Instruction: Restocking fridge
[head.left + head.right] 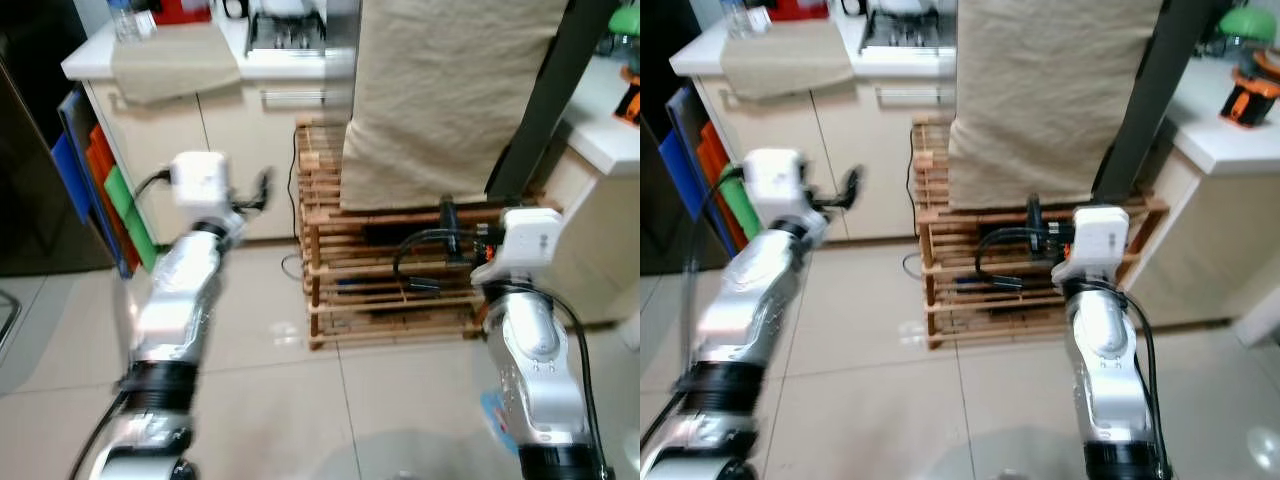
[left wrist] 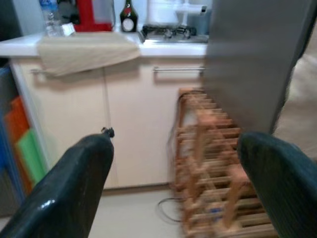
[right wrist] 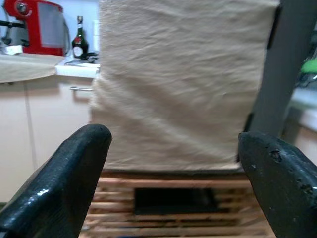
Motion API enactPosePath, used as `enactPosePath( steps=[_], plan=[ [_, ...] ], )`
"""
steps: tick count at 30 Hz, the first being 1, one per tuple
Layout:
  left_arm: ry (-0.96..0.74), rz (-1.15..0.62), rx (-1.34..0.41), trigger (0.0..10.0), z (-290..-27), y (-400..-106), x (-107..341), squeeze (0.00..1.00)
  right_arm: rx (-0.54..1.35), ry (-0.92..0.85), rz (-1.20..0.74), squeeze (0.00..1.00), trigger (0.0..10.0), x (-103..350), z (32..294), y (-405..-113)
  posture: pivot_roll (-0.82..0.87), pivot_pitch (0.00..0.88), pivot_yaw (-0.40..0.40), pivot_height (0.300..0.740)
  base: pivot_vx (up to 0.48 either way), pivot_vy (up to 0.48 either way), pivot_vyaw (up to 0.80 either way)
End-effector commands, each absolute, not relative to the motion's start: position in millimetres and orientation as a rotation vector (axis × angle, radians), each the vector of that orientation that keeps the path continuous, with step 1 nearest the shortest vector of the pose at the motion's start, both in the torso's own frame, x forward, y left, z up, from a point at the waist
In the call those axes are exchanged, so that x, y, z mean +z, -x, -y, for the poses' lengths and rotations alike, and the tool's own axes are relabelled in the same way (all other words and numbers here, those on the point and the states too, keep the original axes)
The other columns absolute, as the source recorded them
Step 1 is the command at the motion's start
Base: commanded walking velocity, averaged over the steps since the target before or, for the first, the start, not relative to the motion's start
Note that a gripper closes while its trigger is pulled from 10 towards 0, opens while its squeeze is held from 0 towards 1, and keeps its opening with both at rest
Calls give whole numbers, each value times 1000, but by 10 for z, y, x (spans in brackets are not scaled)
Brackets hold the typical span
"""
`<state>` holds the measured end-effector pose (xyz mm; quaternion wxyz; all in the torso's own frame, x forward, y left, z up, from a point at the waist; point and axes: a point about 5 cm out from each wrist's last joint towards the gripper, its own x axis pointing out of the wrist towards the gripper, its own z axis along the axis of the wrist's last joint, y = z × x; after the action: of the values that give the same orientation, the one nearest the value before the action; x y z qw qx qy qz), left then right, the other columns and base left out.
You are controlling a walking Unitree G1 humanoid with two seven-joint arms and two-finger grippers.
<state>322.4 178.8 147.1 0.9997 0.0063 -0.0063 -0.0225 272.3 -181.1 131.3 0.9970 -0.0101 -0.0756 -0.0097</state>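
tiled floor [image 1: 270,360]; wooden rack [image 1: 390,270] under beige cloth [image 1: 440,90] ahead.

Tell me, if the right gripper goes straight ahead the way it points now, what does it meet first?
Probably the beige cloth hanging over the wooden rack. The right gripper, jaws open, aims near the cloth's lower edge, so it may meet the rack top instead; depth is unclear.

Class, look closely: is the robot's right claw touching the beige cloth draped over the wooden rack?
Apart. The right wrist view shows the right claw open, its fingers spread wide with nothing between them, the beige cloth hanging beyond them over the wooden rack.
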Motion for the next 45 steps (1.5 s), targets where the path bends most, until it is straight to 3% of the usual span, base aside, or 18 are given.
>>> enactPosePath(
  steps=[1, 12, 21, 23, 29, 35, 45],
  plan=[
    [-60, 57, -142, 10000, -1609, -3171, 1519, 0, -104, -24, 118, 0, 10000, 1272, 1974, -2690, -131, 23, 34, 740, 0, 0, 0],
    [-71, 46, -188, 10000, -1494, -3199, 1496, 0, -138, 9, 68, 0, 10000, 1231, 2063, -2732, -137, 17, 33, 740, 383, 87, -500],
    [-7, 5, -185, 10000, -1667, -3023, 1404, 0, -149, -13, 16, 0, 10000, 1110, 2141, -2619, -146, 23, 36, 740, 442, 0, -765],
    [87, 35, -184, 10000, -1775, -2812, 1401, 0, -151, -4, 11, 0, 10000, 1103, 2178, -2542, -144, 26, 35, 740, 150, 412, -763],
    [39, 1, -191, 10000, -1888, -2474, 1259, 0, -125, 3, -39, 0, 10000, 1006, 2185, -2309, -131, 35, 15, 740, 0, 475, -757],
    [87, -1, -153, 10000, -1925, -2471, 1254, 0, -122, -3, -52, 0, 10000, 992, 2205, -2338, -128, 35, 6, 740, 0, 480, -749],
    [59, 33, -231, 10000, -1877, -2416, 1247, 0, -86, 16, -41, 0, 10000, 1046, 2194, -2409, -125, 34, -4, 740, 0, 472, 0]
  ],
)
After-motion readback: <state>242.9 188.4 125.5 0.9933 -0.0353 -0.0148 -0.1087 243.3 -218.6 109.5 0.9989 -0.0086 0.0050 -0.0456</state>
